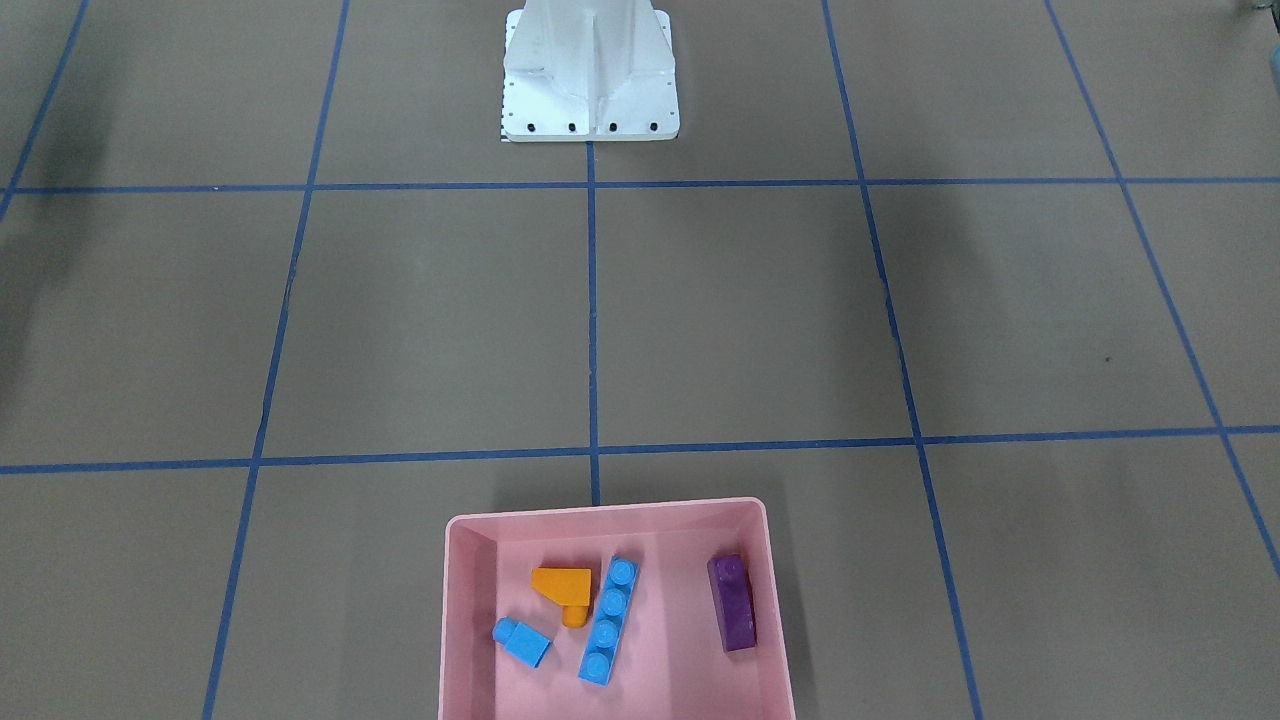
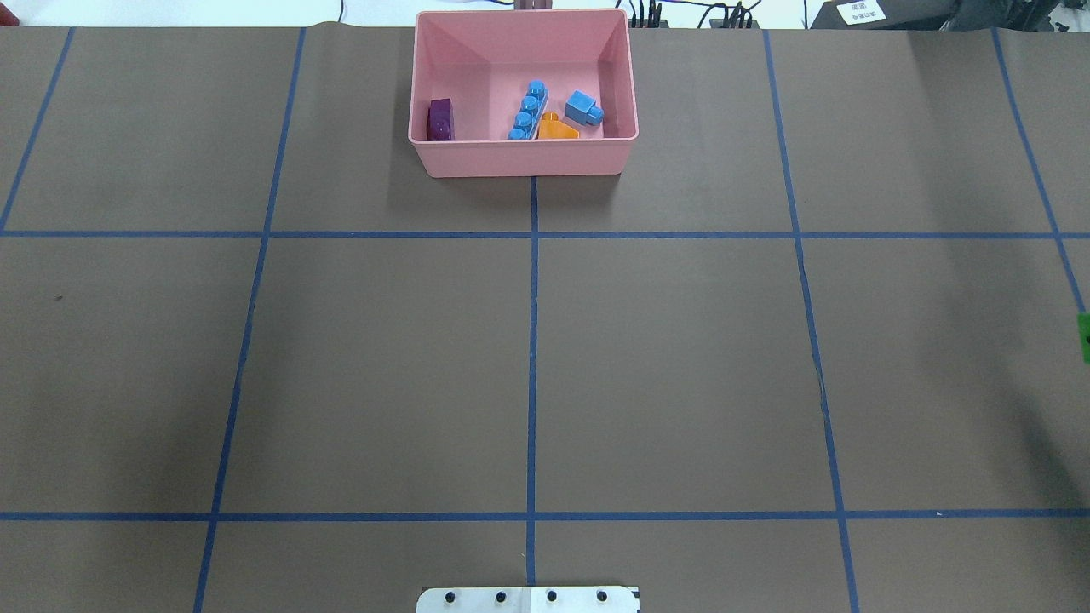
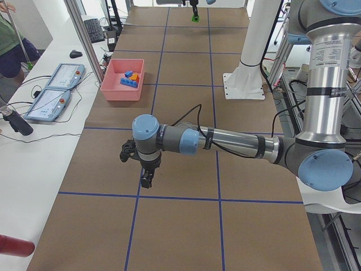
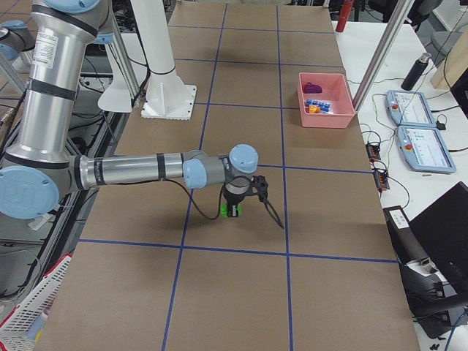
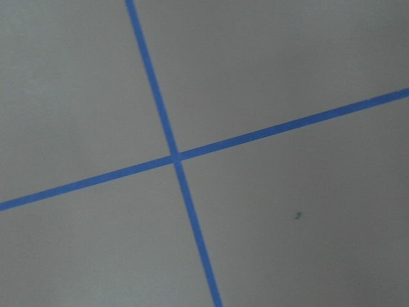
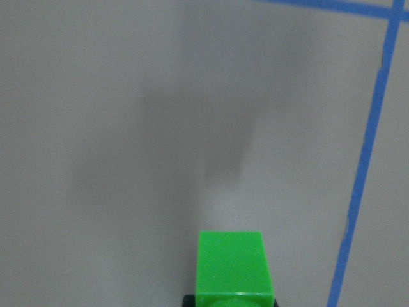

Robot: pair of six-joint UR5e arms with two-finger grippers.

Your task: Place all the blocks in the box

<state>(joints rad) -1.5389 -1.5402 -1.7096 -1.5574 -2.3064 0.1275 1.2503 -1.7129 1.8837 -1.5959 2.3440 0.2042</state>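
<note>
The right tool points down at the bench and is clamped on the green brick, which sits at its tip. From the wrist camera the brick fills the low centre of the view with bare brown bench beyond it, and a blue tape line runs just off to one side. The brick does not touch the bench. The left tool hangs nose-down over a crossing of tape lines, well apart from the right tool. It shows only from the side, so whether its fingers are apart or together cannot be told, and nothing shows in it. The pink box stands well away from both tools, between them along the bench and farther out from the robot than either. Inside it, far from the green brick in the right tool, lie four bricks. The long blue brick is near the middle, with the orange brick just beside it. The small blue brick is near the orange one, and the purple brick lies apart by the opposite wall.
</note>
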